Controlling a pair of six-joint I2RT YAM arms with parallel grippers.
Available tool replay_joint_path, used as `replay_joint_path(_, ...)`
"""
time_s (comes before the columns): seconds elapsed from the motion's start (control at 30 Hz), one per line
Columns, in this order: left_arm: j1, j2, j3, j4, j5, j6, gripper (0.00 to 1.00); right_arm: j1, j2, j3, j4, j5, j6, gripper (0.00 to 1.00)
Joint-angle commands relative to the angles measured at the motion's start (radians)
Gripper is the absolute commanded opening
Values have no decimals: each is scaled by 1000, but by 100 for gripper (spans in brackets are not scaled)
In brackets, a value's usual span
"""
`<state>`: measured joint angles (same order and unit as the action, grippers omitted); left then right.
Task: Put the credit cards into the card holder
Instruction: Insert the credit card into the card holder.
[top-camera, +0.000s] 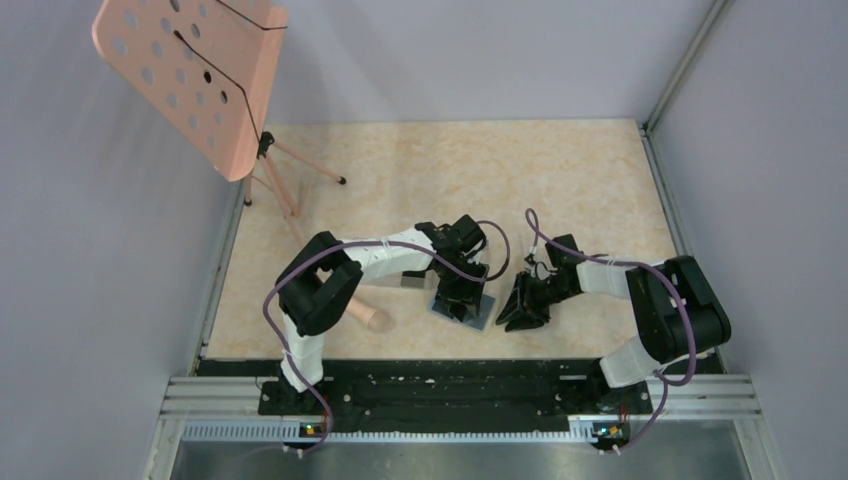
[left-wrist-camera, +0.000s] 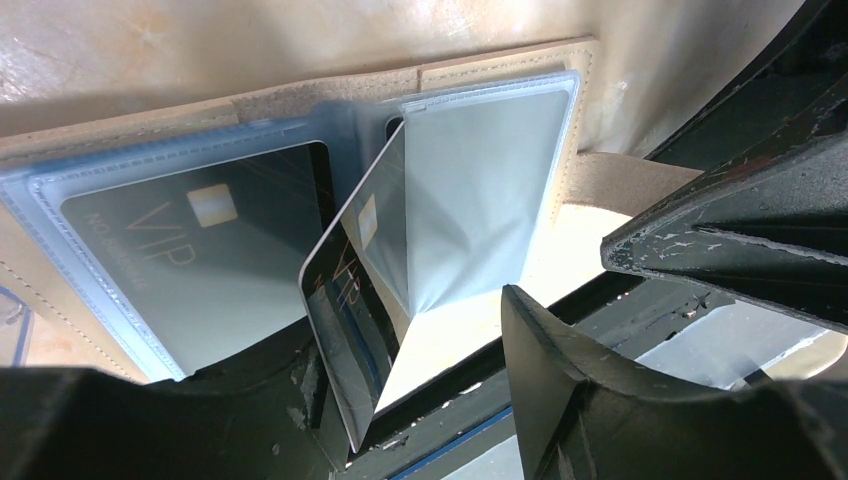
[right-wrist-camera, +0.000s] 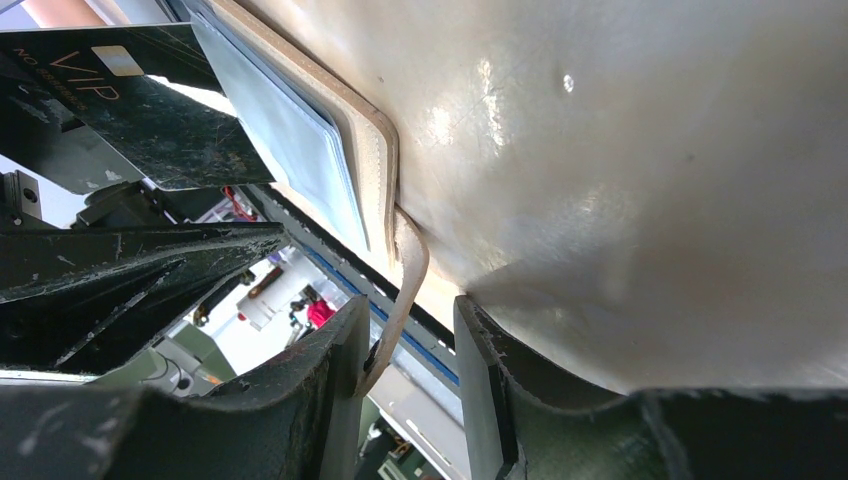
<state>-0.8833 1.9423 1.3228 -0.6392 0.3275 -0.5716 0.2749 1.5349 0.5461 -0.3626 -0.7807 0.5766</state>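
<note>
Left gripper (left-wrist-camera: 415, 360) perhaps against card (left-wrist-camera: 338, 330) edge

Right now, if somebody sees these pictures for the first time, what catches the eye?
A dark VIP card stands tilted in the open card holder, against a raised clear sleeve, beside a second card already sleeved. From above, it lies near the front edge of the table, and a pink perforated stand fills the far left corner.

card holder (top-camera: 483, 314): mostly under left claw (top-camera: 460, 293) | stand (top-camera: 190, 70): top cut off
</note>
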Motion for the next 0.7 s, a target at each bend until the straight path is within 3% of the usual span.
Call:
replay_joint_path(0.0, 11, -49, -2, 7, -4, 15, 57, 6, 24, 5, 56, 137, -48, 38)
replay_joint_path(0.67, 63, -154, -87, 74, 17, -20, 50, 7, 18, -4, 63, 130, -48, 38)
